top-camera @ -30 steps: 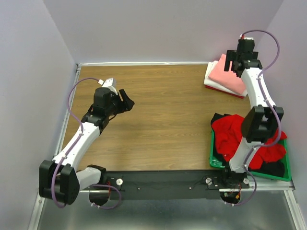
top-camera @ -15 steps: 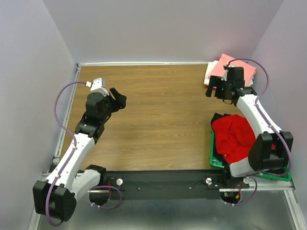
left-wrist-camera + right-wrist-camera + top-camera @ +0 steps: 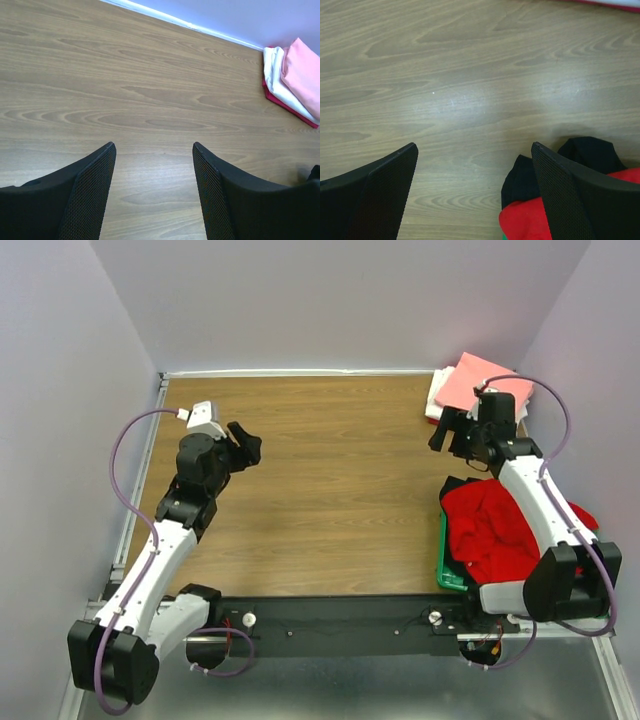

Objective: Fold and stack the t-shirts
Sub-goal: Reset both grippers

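**Next pick: the red t-shirt in the crate**
The red t-shirt (image 3: 490, 525) lies crumpled over a dark shirt (image 3: 590, 150) in the green crate (image 3: 445, 580) at near right, and the folded stack (image 3: 485, 385) sits in the far right corner. The left gripper (image 3: 153, 145) and right gripper (image 3: 474, 150) hover over the table (image 3: 340, 470), jaws apart and empty. We judge it best to pinch a raised red fold only, clear of the dark cloth.
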{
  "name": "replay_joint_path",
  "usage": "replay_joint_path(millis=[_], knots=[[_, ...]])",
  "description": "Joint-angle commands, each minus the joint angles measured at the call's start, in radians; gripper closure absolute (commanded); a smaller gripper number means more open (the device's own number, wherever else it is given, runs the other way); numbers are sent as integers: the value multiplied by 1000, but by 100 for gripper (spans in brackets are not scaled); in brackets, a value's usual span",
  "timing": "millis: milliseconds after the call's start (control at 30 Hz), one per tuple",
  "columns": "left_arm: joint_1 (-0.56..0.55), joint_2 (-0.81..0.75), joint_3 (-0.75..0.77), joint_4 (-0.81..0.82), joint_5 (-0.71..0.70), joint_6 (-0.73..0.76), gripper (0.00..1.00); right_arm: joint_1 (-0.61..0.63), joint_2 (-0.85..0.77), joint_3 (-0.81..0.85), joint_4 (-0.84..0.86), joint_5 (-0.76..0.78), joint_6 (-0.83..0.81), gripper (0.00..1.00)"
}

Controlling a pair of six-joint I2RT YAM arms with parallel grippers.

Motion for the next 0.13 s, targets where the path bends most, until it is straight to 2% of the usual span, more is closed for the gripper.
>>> replay_joint_path(millis=[0, 100], knots=[[2, -21, -6, 39, -8, 32, 30, 4, -30, -40, -10, -5, 28, 0], [2, -27, -6, 38, -11, 33, 29, 3, -33, -40, -35, 12, 37, 0]])
